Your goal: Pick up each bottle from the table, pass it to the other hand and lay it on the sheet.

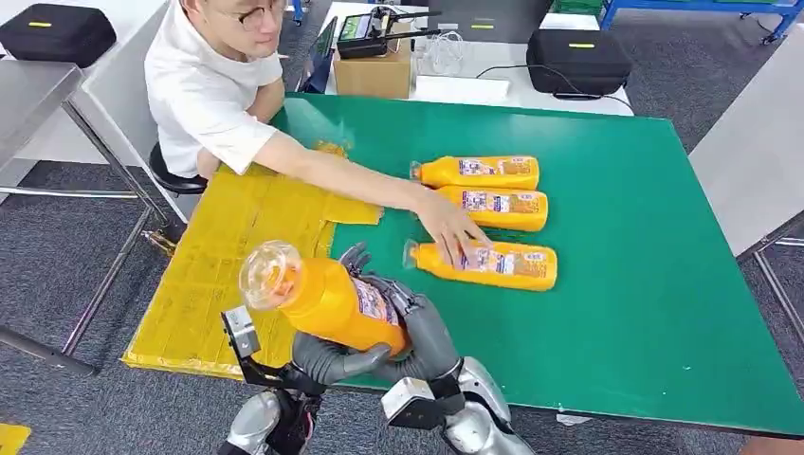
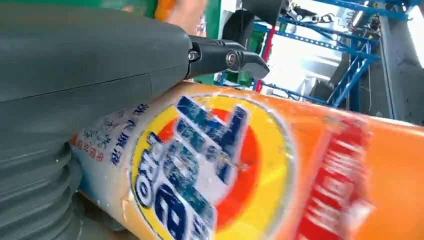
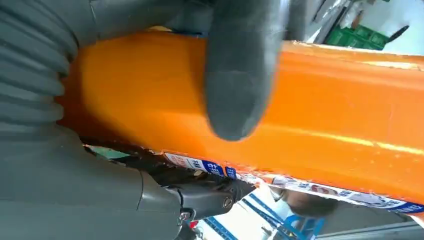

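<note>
An orange bottle (image 1: 332, 303) with a clear cap hangs above the table's front edge, cap end raised toward me. My left hand (image 1: 334, 362) is open against it. My right hand (image 1: 423, 328) grips its base end. Up close, the left wrist view has the bottle's label (image 2: 210, 165) under my left hand (image 2: 90, 75). In the right wrist view my right hand (image 3: 65, 165) lays a thick thumb across the orange bottle (image 3: 340, 115). The yellow sheet (image 1: 228, 256) lies on the table to the left of the held bottle.
Three more orange bottles lie on the green table (image 1: 654, 303): a far one (image 1: 479, 172), a middle one (image 1: 498, 209) and a near one (image 1: 493, 265). A seated person reaches across the sheet, hand (image 1: 450, 227) on the near bottle. Boxes and cases stand behind.
</note>
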